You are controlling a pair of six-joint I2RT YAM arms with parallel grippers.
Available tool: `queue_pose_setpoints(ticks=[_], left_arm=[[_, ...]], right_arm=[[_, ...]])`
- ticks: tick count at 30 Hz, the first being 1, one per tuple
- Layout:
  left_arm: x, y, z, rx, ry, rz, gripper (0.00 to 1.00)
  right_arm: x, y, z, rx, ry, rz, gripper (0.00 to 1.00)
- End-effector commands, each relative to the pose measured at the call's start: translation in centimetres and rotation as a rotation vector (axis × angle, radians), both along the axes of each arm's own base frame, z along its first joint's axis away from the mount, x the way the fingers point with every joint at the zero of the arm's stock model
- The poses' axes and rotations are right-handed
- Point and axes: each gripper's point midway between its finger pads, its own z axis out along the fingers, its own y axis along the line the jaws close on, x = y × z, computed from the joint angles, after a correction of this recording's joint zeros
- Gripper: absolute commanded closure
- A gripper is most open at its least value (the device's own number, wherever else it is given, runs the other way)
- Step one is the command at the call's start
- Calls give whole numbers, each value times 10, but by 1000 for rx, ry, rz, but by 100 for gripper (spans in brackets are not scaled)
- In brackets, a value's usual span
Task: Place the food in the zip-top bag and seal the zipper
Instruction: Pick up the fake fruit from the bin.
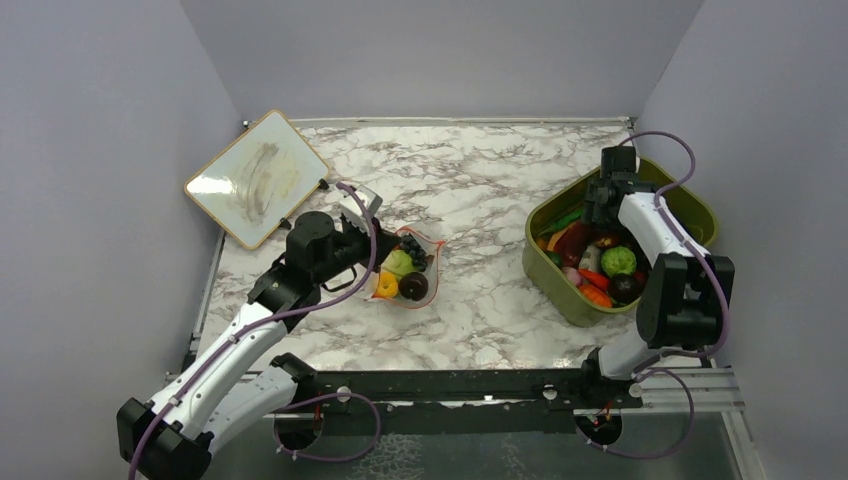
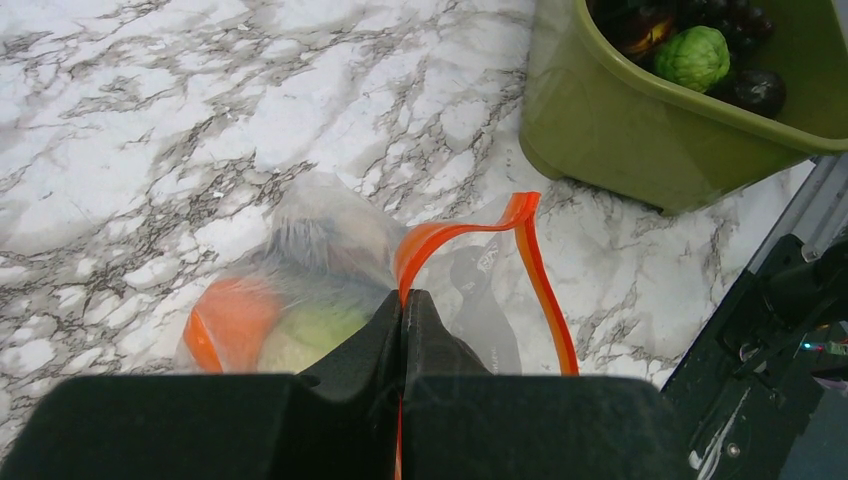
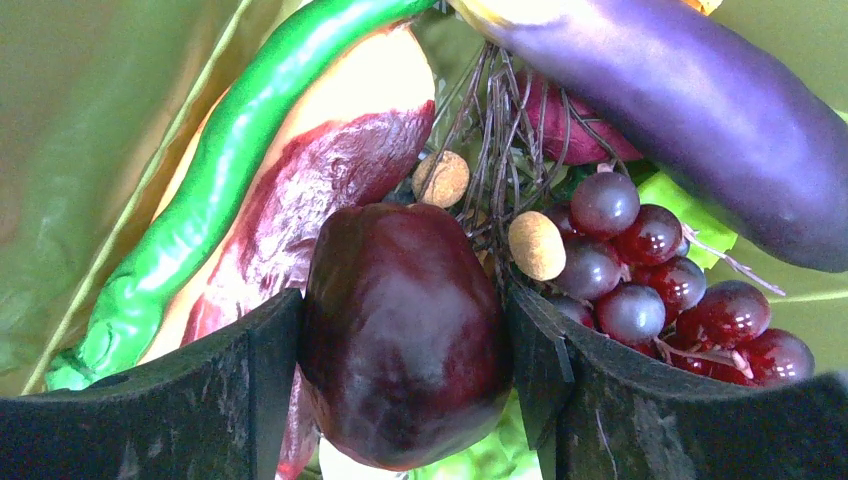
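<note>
The clear zip-top bag [image 1: 408, 268] lies on the marble table left of centre. Inside it are a light-green ball [image 1: 397, 263], an orange piece [image 1: 386, 284], a brown round piece [image 1: 413, 286] and dark grapes [image 1: 414, 248]. My left gripper [image 2: 403, 300] is shut on the red-orange zipper [image 2: 530, 260] partway along one side of the bag's mouth. The rest of the strip arcs up, its two sides apart. My right gripper [image 3: 405, 340] is down in the olive bin [image 1: 545, 270], its fingers pressed on both sides of a dark red plum-like fruit [image 3: 400, 310].
The bin holds several more toy foods: a long green pepper [image 3: 200, 220], a purple eggplant [image 3: 700, 110], red grapes [image 3: 660, 270], a green ball [image 1: 618, 261]. A white board [image 1: 257, 178] lies at the table's far left corner. The bin also shows in the left wrist view [image 2: 640, 140].
</note>
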Motion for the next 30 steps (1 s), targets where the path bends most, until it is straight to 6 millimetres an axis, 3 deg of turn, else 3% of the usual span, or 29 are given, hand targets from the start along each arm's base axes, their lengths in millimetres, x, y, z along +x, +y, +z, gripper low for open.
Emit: queue_pose_setpoints(ticks=[1,6,13,30], left_arm=[[-2,1,1,2,-22,1,100],[-2,2,1,4,-26,5,100],[-1,2,-1,10,-20,10,100],[-5,-2,1,0,-22,-10,100]], right_arm=[[4,0,25,13,-72,-32,34],[8,1,36,20,-104,-43,40],[13,6,74,45,-161,-44,43],[-13,8,133,28,-284,-4,46]])
